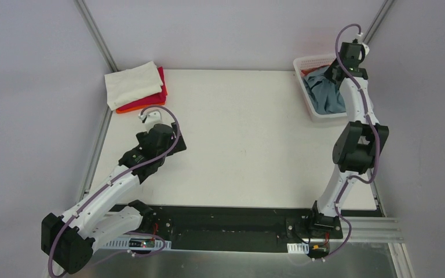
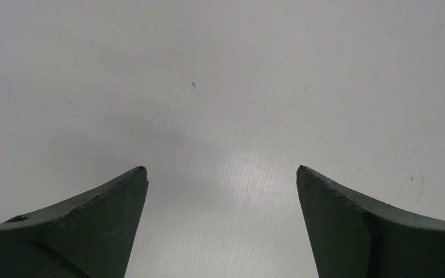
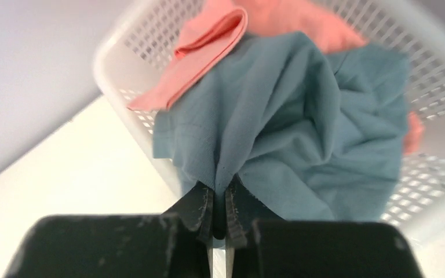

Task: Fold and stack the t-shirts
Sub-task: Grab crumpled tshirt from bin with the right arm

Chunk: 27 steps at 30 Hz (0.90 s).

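Right wrist view: I am clenching my right tool (image 3: 219, 194) on the blue-grey t-shirt (image 3: 301, 127) in the far-right basket (image 3: 434, 63); lifting it out looks next, left tool (image 2: 221, 168) released.

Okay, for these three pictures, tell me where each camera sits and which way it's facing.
Top external: fixed above and behind the bases, looking down at the table; the left arm and right arm show whole.
Left wrist: on the left arm, facing the tabletop; the open left hand frames the view.
Right wrist: on the right arm, facing the basket; the right hand pinches the blue-grey t-shirt.
Shared: top external and right wrist both show the basket and the blue-grey t-shirt.
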Available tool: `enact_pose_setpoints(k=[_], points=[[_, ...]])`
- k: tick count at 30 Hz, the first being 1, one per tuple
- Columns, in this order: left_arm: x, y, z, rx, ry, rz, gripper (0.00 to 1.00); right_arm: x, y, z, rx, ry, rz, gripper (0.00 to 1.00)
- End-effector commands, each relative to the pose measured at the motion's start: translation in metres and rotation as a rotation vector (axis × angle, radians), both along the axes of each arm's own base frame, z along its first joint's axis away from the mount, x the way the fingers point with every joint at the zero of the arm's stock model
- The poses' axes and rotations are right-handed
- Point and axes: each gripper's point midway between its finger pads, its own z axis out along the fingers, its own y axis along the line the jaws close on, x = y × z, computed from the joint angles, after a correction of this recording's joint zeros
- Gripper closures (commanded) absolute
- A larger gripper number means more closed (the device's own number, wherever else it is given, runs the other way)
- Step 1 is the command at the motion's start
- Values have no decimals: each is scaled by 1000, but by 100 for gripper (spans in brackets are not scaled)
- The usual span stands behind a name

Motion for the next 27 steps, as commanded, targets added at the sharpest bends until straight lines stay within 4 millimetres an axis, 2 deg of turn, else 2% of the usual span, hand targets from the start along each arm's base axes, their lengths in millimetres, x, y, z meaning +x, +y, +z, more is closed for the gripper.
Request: enact_pose_setpoints(k=[1,5,12,17,21,25,27], points=[[-2,4,7,-31,-44,21,0,-33,-21,157,-172,-295,-48,100],[-5,5,10,-42,-60,24,0,-51,-27,209,-211,-384,-65,100],[-6,8,14,-46,-80,32,0,-58,-19,263,-189,-502,-43,100],[-6,9,16,-45,-84,32,0,-72,-4,333,-113,-736,-25,100],[-7,8,15,-47,-83,32,0,-100,9,397,-54,-955,-5,100],[-7,8,13,-53,-79,32,0,-142,19,461,-20,-1194,7,100],[-7,7,12,-56,-76,33,0,-161,25,485,0,-1286,25,100]])
